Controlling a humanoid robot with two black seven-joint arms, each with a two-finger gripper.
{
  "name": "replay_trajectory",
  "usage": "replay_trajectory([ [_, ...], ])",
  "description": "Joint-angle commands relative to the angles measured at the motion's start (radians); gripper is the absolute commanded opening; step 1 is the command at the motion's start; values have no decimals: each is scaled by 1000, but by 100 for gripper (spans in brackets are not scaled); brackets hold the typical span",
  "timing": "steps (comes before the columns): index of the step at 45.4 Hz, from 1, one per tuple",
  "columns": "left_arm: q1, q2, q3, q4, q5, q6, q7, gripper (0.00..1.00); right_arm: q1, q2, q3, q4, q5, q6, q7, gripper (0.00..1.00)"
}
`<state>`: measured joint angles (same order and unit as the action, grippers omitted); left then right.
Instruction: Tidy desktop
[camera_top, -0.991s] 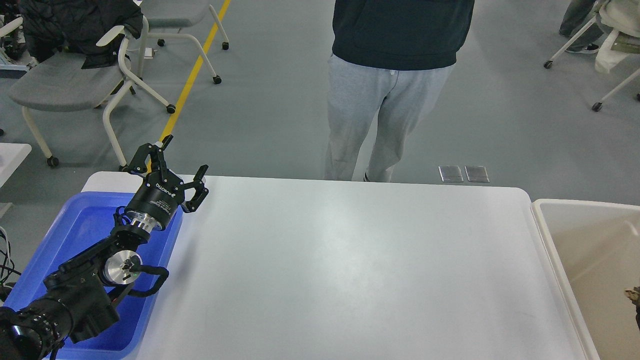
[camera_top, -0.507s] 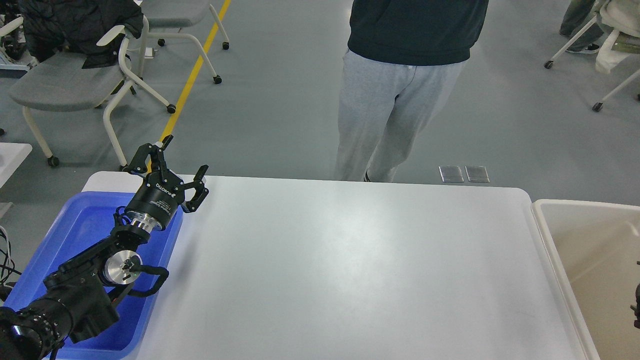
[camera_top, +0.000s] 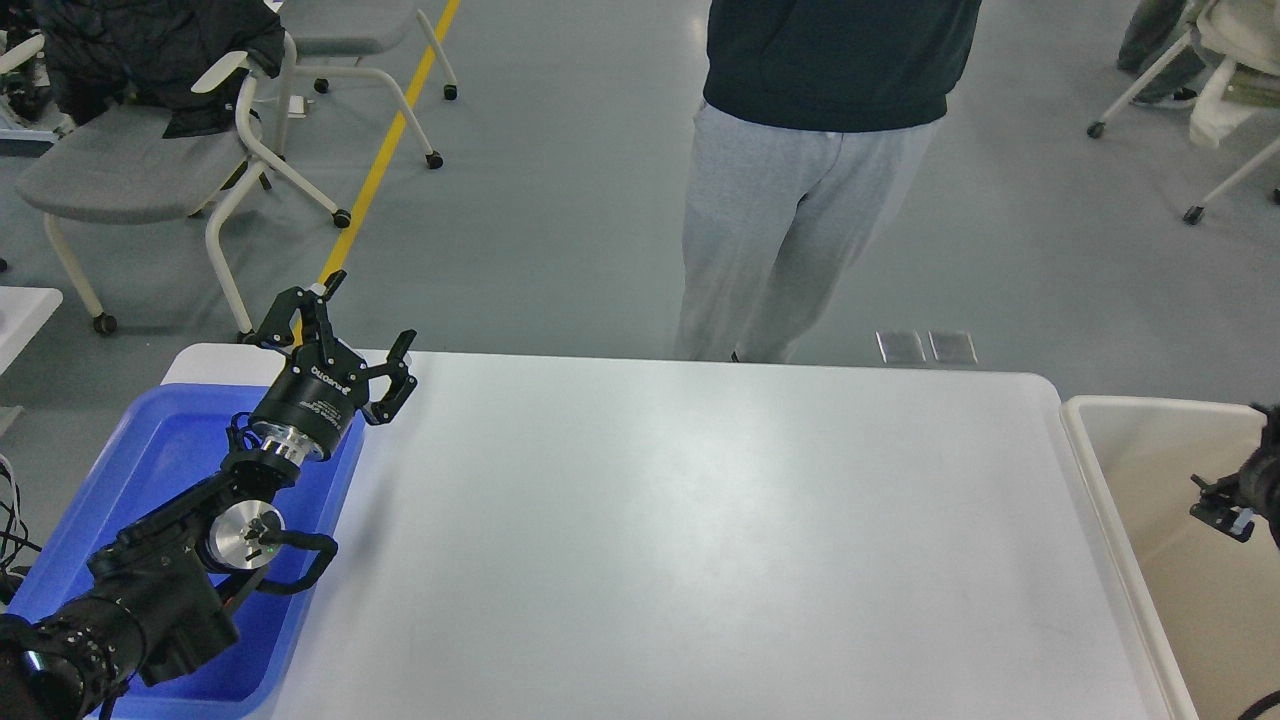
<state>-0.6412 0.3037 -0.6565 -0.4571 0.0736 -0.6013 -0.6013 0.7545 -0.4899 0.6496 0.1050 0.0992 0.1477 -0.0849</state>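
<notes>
Rising over the beige bin (camera_top: 1130, 470), my right gripper (camera_top: 1225, 505), jaws unreadable; left gripper (camera_top: 355, 335) spread empty; desktop (camera_top: 700, 540) bare

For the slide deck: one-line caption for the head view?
Left gripper open above blue tub, white desktop bare, beige bin at right.

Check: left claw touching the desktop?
No. The head view shows the left claw, open and empty, over the far-left corner of the desktop beside the blue tub, and it is well above the surface.
</notes>
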Motion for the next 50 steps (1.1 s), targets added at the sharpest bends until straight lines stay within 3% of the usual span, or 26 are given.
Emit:
replay_trajectory([
  [1, 0, 0, 0, 0, 0, 0, 0, 100, 6, -21, 191, 245, 108, 56, -1, 100],
  [11, 0, 0, 0, 0, 0, 0, 0, 100, 6, 88, 200, 350, 227, 297, -1, 100],
  [15, 0, 0, 0, 0, 0, 0, 0, 100, 5, 129, 202, 380, 227, 345, -1, 100],
  [23, 0, 0, 0, 0, 0, 0, 0, 100, -7, 217, 196, 403, 226, 377, 1, 100],
  [33, 0, 0, 0, 0, 0, 0, 0, 100, -61, 284, 179, 400, 214, 489, 1, 100],
  [50, 0, 0, 0, 0, 0, 0, -2, 100, -127, 326, 179, 387, 214, 490, 1, 100],
])
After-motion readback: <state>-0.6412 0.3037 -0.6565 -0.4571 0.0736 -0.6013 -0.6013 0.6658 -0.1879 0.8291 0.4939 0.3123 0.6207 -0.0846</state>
